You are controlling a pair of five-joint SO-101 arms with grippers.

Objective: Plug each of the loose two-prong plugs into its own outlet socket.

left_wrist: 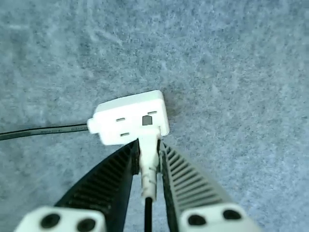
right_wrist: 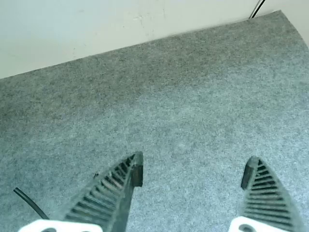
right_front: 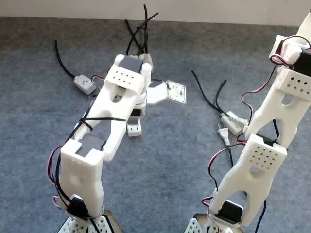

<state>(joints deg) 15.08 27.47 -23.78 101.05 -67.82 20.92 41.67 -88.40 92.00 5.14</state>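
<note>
1. white hard plastic: the plug (left_wrist: 148,171), light and rigid, is pinched by its sides in the left gripper (left_wrist: 148,149), nose at the outlet socket (left_wrist: 128,118).
2. the socket probably skids on the carpet (left_wrist: 241,58) if pushed.
3. the right gripper (right_wrist: 193,169) gapes empty.

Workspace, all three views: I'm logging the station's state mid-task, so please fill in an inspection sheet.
Surface: grey carpet-like mat, no spills or marks seen.
Job's things: white plug pressed against socket block, prongs hidden; second socket lies apart; loose plug lies unplugged.
Clutter: nothing seen.
Grippers: left gripper, jaws shut on the white plug; right gripper, jaws wide open above bare mat.
Cables: black cords cross near the mat's far edge.
Surroundings: pale wall beyond the mat.
</note>
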